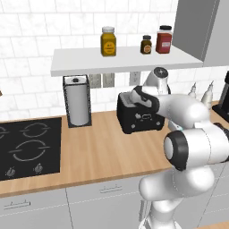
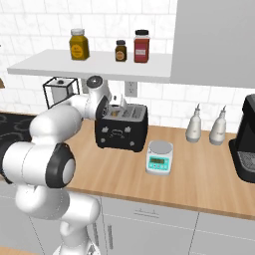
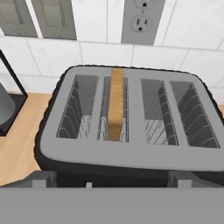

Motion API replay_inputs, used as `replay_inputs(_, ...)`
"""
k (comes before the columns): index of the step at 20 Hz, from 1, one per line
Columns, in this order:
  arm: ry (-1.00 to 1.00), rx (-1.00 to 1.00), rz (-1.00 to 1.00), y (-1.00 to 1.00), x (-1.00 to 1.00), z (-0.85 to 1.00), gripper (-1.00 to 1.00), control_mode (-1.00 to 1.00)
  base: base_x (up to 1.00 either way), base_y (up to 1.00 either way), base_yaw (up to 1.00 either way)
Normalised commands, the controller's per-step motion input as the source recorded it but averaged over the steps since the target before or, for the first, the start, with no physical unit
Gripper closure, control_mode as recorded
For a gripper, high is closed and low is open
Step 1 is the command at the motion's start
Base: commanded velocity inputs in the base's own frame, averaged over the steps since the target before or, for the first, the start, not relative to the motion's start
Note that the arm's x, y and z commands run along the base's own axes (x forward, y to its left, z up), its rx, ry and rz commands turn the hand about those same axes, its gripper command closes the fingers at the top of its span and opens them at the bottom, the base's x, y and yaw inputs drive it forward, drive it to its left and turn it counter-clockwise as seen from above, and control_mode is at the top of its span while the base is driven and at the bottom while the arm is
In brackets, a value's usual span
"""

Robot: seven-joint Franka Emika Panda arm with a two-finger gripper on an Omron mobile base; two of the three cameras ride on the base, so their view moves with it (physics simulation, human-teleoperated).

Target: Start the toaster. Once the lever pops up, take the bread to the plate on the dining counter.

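The black toaster (image 1: 141, 118) (image 2: 122, 129) stands on the wood counter against the tiled wall. From above, its grey top (image 3: 127, 153) has several slots. The bread (image 3: 116, 105) stands upright in the second slot from the left, and its tan top edge (image 2: 116, 112) peeks out. My gripper (image 1: 136, 99) (image 2: 110, 107) (image 3: 111, 181) hovers just above the toaster's front left edge. It points down at the slots, open and holding nothing. The plate and the dining counter are out of view.
A paper towel holder (image 1: 77, 100) stands left of the toaster, with a black cooktop (image 1: 29, 145) further left. To the right are a small kitchen scale (image 2: 160, 157), two white bottles (image 2: 194, 124) and a black coffee machine (image 2: 246, 139). A shelf (image 1: 120, 60) with jars hangs overhead.
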Motion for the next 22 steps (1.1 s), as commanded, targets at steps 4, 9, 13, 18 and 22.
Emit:
replay_inputs(4, -0.01, 0.00, 0.00, 0.00, 0.20, -0.03, -1.00, -1.00, 0.00, 0.00, 0.00)
replay_inputs(9, -0.01, 0.00, 0.00, 0.00, 0.26, -0.02, -1.00, -1.00, 0.00, 0.00, 0.00)
replay_inputs(13, -0.02, 0.00, 0.00, 0.00, 0.19, -0.08, -1.00, -1.00, 0.00, 0.00, 0.00)
replay_inputs(18, -0.03, 0.03, 0.00, 0.00, 0.11, -0.20, -1.00, -1.00, 0.00, 0.00, 0.00)
replay_inputs(22, -0.02, 0.05, 0.00, 0.00, 0.05, -0.29, -1.00, -1.00, 0.00, 0.00, 0.00)
